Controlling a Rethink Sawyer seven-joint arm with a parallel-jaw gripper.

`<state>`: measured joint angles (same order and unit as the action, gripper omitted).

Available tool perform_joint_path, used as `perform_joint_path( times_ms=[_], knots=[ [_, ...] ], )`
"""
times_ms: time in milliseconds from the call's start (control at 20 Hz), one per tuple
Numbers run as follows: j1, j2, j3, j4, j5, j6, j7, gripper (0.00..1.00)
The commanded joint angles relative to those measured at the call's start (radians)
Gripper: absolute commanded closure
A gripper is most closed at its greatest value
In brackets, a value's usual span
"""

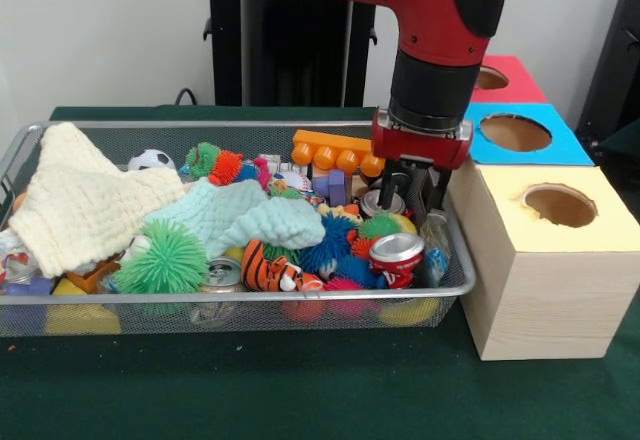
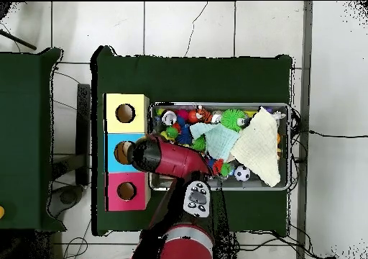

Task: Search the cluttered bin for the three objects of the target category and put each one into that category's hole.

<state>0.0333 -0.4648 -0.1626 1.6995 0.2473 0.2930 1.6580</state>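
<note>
The arm is reaching down into the bin [image 1: 40, 140] at its end nearest the boxes, and the gripper [image 1: 413, 192] is hanging just over a silver can [image 1: 380, 203] standing behind a red can [image 1: 397, 252]. From here the fingers look parted, with nothing between them, one coming down over that can top and the other well to its right. The cans seem to be what is being hunted, though that is only my guess. To do this well it should be lowering straight, keeping clear of the purple block [image 1: 336, 186] and the spiky balls beside it, closing only once the can sits squarely between the fingers. The yellow box [image 1: 545, 260] is standing right against the bin.
</note>
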Motion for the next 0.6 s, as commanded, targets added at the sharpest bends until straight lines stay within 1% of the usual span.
perform_joint_path(
  times_ms=[50,350,450,600],
  knots=[
    [-0.022,-0.03,0.122,-0.092,0.054,0.156,0.166,0.0],
    [-0.062,-0.045,0.16,-0.073,0.044,0.144,0.136,0.0],
    [-0.099,-0.035,0.208,-0.072,0.033,0.099,0.101,0.0],
    [-0.122,-0.015,0.224,-0.089,0.013,0.054,0.091,0.0]
  ],
)
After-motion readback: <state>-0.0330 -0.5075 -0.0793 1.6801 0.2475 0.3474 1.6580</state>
